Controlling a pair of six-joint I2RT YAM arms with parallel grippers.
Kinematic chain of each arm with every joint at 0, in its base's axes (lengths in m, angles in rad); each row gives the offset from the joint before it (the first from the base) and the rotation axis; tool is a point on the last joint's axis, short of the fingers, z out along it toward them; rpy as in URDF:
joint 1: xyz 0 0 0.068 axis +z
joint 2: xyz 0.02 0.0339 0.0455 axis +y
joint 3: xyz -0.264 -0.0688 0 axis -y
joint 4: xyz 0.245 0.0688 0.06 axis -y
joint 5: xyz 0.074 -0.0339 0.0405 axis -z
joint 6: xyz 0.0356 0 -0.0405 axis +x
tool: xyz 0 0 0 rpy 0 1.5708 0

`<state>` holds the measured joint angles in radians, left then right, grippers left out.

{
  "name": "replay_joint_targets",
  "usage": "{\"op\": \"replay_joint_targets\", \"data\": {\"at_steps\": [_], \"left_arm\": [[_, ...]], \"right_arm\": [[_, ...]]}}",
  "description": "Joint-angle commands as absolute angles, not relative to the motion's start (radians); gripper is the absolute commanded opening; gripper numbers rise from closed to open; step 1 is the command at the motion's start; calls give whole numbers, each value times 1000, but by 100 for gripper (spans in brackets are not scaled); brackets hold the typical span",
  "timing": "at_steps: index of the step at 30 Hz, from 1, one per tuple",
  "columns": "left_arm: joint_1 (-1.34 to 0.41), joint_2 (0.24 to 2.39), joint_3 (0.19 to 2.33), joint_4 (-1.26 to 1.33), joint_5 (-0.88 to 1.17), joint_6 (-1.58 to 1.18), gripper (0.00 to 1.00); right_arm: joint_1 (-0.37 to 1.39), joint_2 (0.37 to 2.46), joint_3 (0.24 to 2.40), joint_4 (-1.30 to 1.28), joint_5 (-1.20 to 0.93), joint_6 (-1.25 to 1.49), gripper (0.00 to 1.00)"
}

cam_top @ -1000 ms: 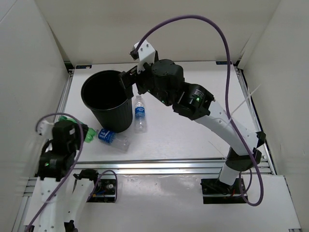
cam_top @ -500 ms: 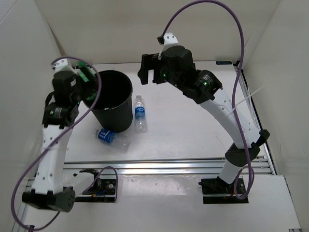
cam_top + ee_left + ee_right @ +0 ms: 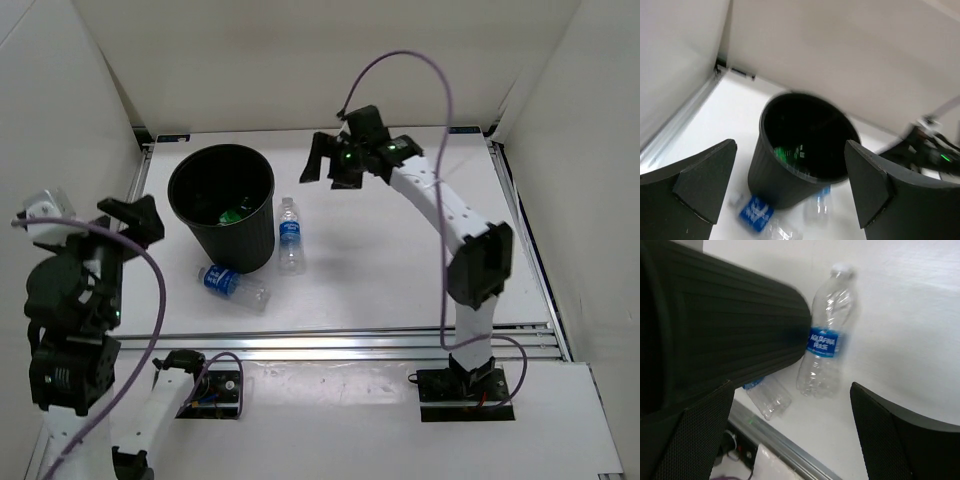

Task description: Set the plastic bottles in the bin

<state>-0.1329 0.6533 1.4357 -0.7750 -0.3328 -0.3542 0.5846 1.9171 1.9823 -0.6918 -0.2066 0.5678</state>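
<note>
both grippers are released, nothing between the fingers. left gripper [image 3: 790, 144]: jaws spread wide, raised off the table [image 3: 400, 270] at the left side, left of the bin, its wrist camera looking down into the bin's mouth. bin [image 3: 195, 170]: round, black, upright, on the left half of the table. green bottle [image 3: 235, 212]: inside the bin, low against the right-hand wall; both the top view and the left wrist view show green down in the opening. label-wrapped bottle [image 3: 233, 285]: clear with a blue label, lying on its side on the table just in front of the bin's base, outside it. aquafina bottle [image 3: 826, 352]: clear with a blue label, lying on the table just right of the bin, cap toward the far wall, also outside; contact with the bin wall cannot be told. right gripper [image 3: 791, 385]: jaws wide apart, held above the far part of the table, right of the bin's rim and beyond the aquafina bottle. the right wrist view is partly blurred. a fourth bottle cannot be made out.
</note>
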Motion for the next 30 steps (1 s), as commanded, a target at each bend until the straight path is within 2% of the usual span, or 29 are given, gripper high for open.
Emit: {"op": "replay_joint_targets", "data": {"at_steps": [1, 5, 16, 17, 20, 21, 23, 24, 26, 28, 30], "left_arm": [[-135, 652, 1333, -957, -241, -420, 100], [-135, 598, 1299, -998, -172, -459, 100], [-135, 607, 1342, -1152, -204, -471, 100], [-135, 607, 1329, -1161, -204, -488, 100], [-135, 597, 1279, -1161, -233, -556, 100], [-135, 597, 1266, -1161, -242, -572, 100], [-135, 586, 1218, -1140, -242, -609, 100], [-135, 575, 1200, -1122, -242, -626, 100], [-135, 554, 1132, -1105, -242, -655, 100], [-135, 537, 1079, -1091, -262, -712, 100], [-135, 509, 993, -1065, -271, -777, 100]], "right_arm": [[606, 2049, 1962, -536, -504, 560, 100], [615, 2270, 2057, -535, -561, 584, 100], [646, 2509, 2171, -523, -572, 630, 100], [656, 2519, 2155, -523, -572, 630, 86], [657, 2476, 2053, -523, -554, 630, 62], [657, 2455, 2016, -523, -554, 630, 48], [647, 2370, 1904, -496, -541, 611, 45], [637, 2312, 1879, -495, -526, 598, 40], [627, 2254, 1847, -514, -503, 572, 37], [614, 2139, 1798, -557, -476, 561, 30], [591, 1985, 1758, -557, -448, 561, 28]]}}
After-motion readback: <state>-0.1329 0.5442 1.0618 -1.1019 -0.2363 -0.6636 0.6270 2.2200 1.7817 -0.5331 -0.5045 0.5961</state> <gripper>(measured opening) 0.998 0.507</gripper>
